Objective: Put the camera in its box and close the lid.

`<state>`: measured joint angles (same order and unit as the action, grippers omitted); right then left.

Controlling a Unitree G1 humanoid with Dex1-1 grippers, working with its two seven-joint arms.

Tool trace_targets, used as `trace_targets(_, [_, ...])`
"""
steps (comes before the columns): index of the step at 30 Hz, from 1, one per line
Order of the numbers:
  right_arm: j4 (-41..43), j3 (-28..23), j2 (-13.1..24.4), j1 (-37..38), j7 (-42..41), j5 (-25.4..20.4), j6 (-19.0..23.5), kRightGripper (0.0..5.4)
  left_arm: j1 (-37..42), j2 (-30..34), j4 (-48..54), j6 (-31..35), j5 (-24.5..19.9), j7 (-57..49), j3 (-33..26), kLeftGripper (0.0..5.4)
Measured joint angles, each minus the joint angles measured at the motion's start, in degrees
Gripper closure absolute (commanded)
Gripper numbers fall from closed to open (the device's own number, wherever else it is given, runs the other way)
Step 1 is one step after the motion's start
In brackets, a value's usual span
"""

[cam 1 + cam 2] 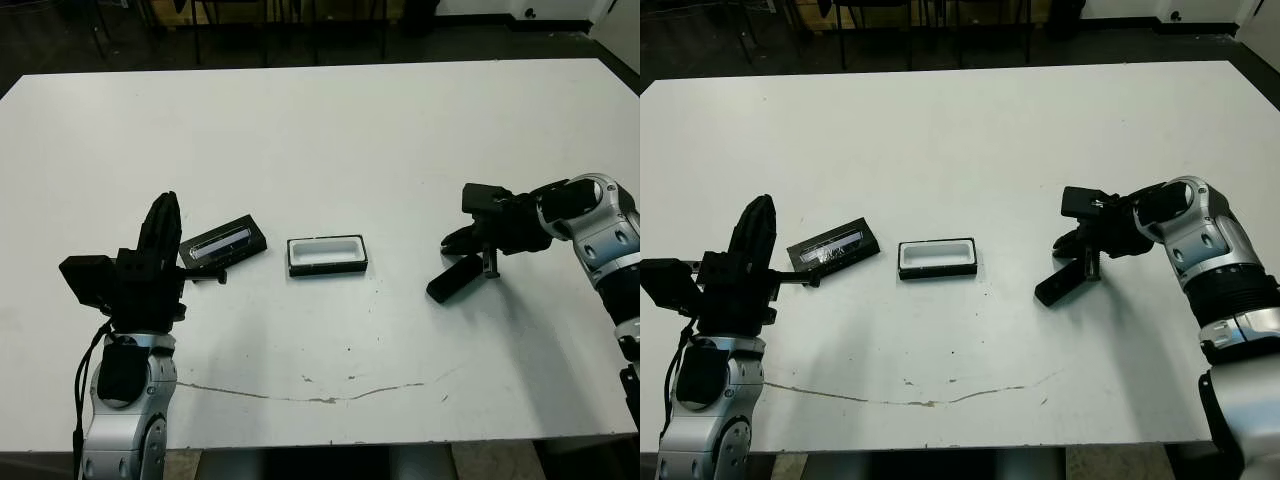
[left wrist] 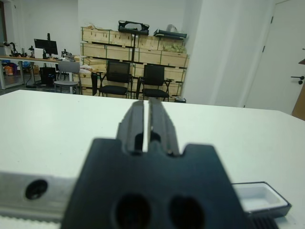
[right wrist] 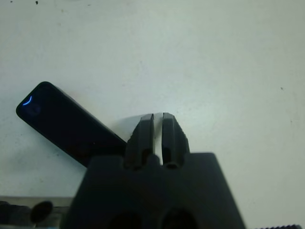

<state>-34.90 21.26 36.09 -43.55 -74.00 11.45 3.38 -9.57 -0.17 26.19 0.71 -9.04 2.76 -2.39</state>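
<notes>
The slim black bar-shaped camera (image 1: 454,278) lay flat on the white desk (image 1: 330,140), on the robot's right, well apart from the small black tray-like box with white lining (image 1: 327,254) near mid-desk. The flat black lid with a glossy grey stripe (image 1: 222,243) sat just left of the box, near the left tool (image 1: 163,222).

Right tool (image 1: 460,240) hovered just above the camera's far end, its fingers nearly together and gripping nothing (wrist view shows only a thin slit between them). Left tool likewise narrow and empty, raised and pointing roughly level.

The step in hand looked like grasping the camera. To do it well, the right tool should spread first, straddle the bar across its short width near the middle, then pinch so it stays level for the box.
</notes>
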Motion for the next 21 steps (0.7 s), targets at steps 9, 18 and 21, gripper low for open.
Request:
trace_targets(9, [0.3,0.3,2.1,0.1,-2.9,0.4,0.2,5.4,-0.1,0.0,0.0,0.0,-0.2,0.0,0.0,5.39])
trace_targets(18, [6.3,-0.3,4.6,3.0,-5.4,-0.8,5.5,5.4,-0.1,0.0,0.1,0.2,-0.2,0.0,0.0,5.39])
trace_targets(21, [8.0,-1.0,5.3,4.3,-5.4,-1.6,5.9,5.4,-0.1,-0.1,0.2,0.3,-0.2,0.0,0.1,5.39])
